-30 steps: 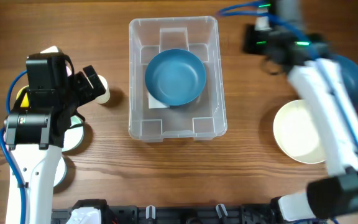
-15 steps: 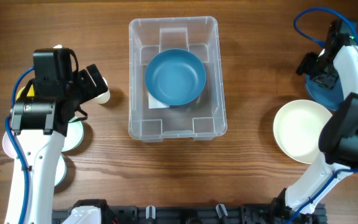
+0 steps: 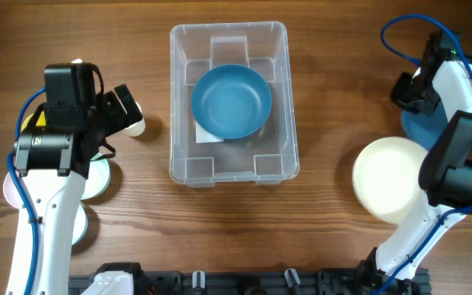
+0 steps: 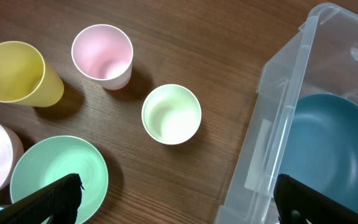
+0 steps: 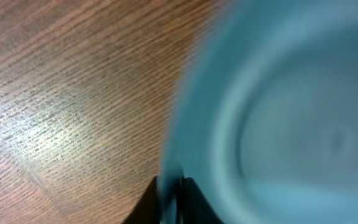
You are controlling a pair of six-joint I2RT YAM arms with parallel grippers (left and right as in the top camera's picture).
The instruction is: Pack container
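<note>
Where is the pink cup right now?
The pink cup stands upright on the table at the upper left of the left wrist view, between the yellow cup and the pale green cup.

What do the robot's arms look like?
Both are white tubes with chunky black joint blocks. A blue cable loops above the right arm, and another runs along the left arm, which also has a yellow sticker. The left gripper and right gripper have black fingers.
</note>
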